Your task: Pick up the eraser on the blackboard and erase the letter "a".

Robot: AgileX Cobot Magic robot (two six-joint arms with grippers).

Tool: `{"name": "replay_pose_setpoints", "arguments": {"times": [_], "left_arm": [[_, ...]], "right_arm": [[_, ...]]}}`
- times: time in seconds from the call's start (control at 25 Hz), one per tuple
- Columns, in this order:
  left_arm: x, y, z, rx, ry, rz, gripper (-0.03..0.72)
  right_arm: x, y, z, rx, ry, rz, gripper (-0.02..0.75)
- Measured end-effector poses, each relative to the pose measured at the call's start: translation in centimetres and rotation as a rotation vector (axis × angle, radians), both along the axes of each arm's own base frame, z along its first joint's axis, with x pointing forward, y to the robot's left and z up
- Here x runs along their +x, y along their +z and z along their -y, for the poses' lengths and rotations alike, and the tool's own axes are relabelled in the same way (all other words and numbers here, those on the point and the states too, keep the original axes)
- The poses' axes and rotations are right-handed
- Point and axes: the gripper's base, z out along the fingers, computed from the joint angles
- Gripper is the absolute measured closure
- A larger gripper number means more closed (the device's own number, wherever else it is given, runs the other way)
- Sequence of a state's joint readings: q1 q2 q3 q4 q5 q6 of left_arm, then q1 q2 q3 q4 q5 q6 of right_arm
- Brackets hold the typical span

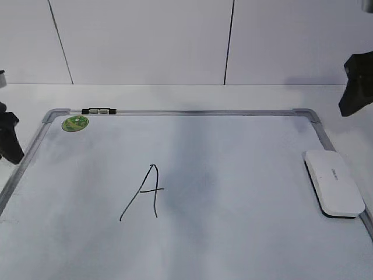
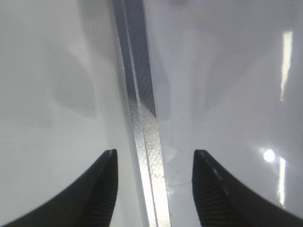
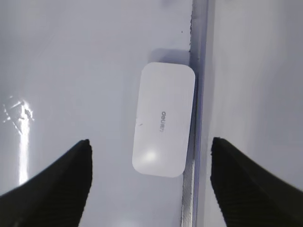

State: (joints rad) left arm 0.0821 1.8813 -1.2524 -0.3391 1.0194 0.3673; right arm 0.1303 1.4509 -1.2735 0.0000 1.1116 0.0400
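The eraser point(image 1: 332, 182), a flat white block, lies on the whiteboard point(image 1: 233, 175) against its right frame. It also shows in the right wrist view point(image 3: 163, 125). A thin black angular capital "A" point(image 1: 145, 192) is written left of the board's middle; no lowercase "a" shows. My right gripper point(image 1: 356, 84) is open and empty, up above and behind the eraser; its jaws point(image 3: 150, 140) stand wide on either side of it. My left gripper point(image 1: 9, 137) is open and empty over the board's left frame point(image 2: 142, 118), with its jaws point(image 2: 154, 153) on either side of the frame.
A round green sticker point(image 1: 75, 123) sits in the board's far left corner. A small black clip point(image 1: 99, 110) sits on the grey top frame point(image 1: 204, 112). The board lies on a white table with a white panelled wall behind it.
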Motion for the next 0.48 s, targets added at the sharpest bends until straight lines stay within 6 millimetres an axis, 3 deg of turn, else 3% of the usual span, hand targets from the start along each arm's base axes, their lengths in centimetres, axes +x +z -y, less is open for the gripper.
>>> {"name": "replay_pose_setpoints", "arguments": {"times": [0.08,0.2,0.48], "left_arm": [[0.3,1.7,0.0,-0.005,0.007,0.013,0.281],[-0.1,5.8,0.1,-0.005,0.028,0.09,0.276],[-5.3,15.6,0.9,-0.004,0.04,0.33,0.276]], "right_arm": [[-0.3,-0.1,0.0,-0.006,0.007,-0.029,0.143],[-0.8,-0.1,0.1,-0.014,0.013,-0.075,0.143],[-4.0,2.8,0.4,-0.012,0.022,0.003,0.144]]}}
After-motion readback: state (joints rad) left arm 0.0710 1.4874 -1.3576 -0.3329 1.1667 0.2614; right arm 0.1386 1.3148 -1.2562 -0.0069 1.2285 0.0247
